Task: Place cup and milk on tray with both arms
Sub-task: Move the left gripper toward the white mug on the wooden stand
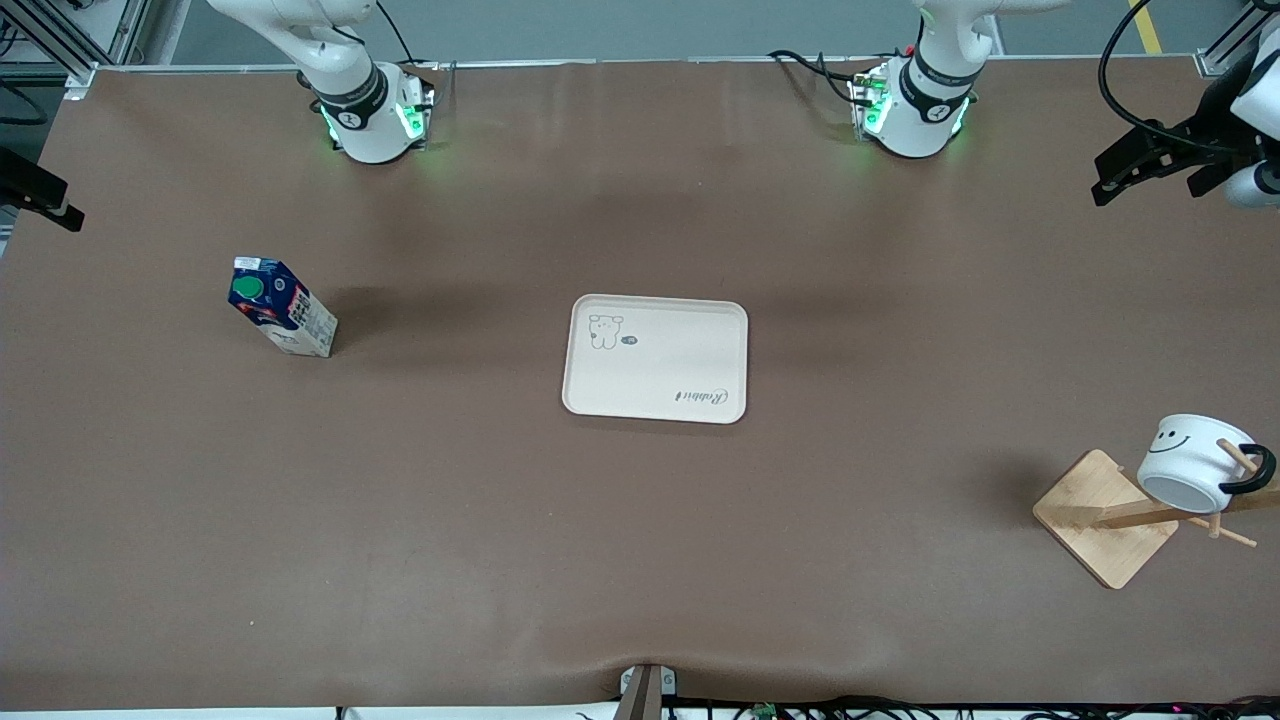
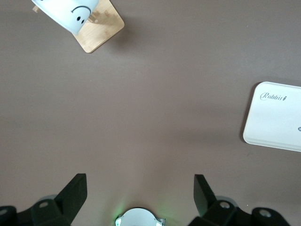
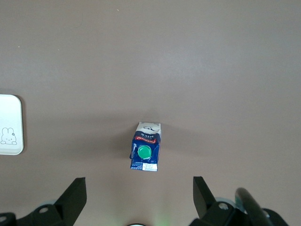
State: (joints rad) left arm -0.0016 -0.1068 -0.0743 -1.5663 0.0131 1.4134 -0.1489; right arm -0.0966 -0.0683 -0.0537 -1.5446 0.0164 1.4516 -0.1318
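Note:
The cream tray (image 1: 655, 358) lies at the table's middle. It is bare and also shows in the left wrist view (image 2: 275, 122) and the right wrist view (image 3: 9, 125). The milk (image 1: 283, 307) stands toward the right arm's end, apart from the tray. The cup (image 1: 1195, 462) hangs on a wooden rack's peg toward the left arm's end, nearer the front camera than the tray. My left gripper (image 2: 140, 188) is open and empty, high over bare table, far from the cup (image 2: 70, 14). My right gripper (image 3: 139, 188) is open and empty, high over the table, the milk (image 3: 146, 151) below it.
The rack's square wooden base (image 1: 1100, 515) sits under the cup and also shows in the left wrist view (image 2: 101, 28). Black gear with cables (image 1: 1150, 165) overhangs the table's edge at the left arm's end. Another black piece (image 1: 40, 190) is at the right arm's end.

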